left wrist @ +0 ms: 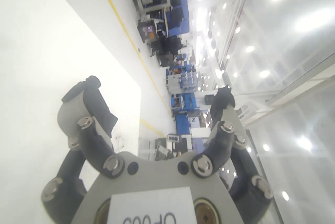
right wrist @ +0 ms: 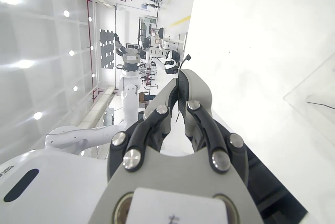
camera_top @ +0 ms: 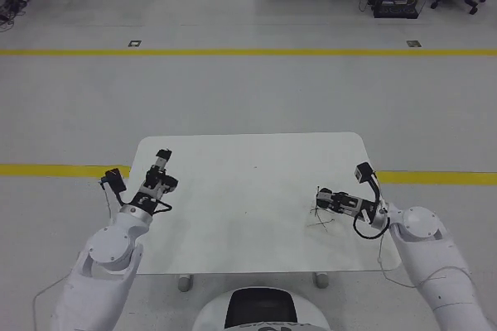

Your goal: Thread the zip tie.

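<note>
A thin black zip tie (right wrist: 186, 59) sticks out past the tips of my right gripper (right wrist: 179, 76), which is shut on it; its small head shows just beyond the fingertips and its strap runs back between the pads. In the top view the right gripper (camera_top: 321, 200) is over the table's right side, with the zip tie (camera_top: 317, 217) a thin black line at its tip. My left gripper (left wrist: 157, 86) is open with nothing between its fingers. It is above the table's left edge, shown in the top view as the left gripper (camera_top: 161, 157).
The white table (camera_top: 248, 174) carries a clear plastic sheet or bag (right wrist: 311, 99) near the right arm. Grey floor with yellow lines (camera_top: 248, 52) surrounds the table.
</note>
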You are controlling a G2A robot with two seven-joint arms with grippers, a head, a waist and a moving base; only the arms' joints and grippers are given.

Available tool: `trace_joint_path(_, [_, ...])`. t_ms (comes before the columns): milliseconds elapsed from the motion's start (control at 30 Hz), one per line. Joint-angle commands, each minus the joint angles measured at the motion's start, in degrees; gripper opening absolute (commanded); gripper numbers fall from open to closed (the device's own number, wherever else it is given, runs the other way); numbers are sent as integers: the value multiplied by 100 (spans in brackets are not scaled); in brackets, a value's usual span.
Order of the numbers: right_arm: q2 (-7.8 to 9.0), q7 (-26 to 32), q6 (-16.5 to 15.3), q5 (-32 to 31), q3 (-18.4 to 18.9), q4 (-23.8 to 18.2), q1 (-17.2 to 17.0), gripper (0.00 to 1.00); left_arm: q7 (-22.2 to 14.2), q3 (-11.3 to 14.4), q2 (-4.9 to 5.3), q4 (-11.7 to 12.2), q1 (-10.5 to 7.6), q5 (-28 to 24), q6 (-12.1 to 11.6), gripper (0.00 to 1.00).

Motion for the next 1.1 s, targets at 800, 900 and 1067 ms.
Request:
trace_joint_path(800, [-211,-1351,0,440,-81,-801,-743,0,-212,1423,-149,138,-614,308,131,100])
trace_joint_path(900, [-211,-1351,0,440,-81,-801,-743,0,-212,1423,-149,138,-614,308,131,100])
trace_joint_path(1067, [-211,-1351,0,440,-81,-801,-743,0,-212,1423,-149,138,-614,308,131,100])
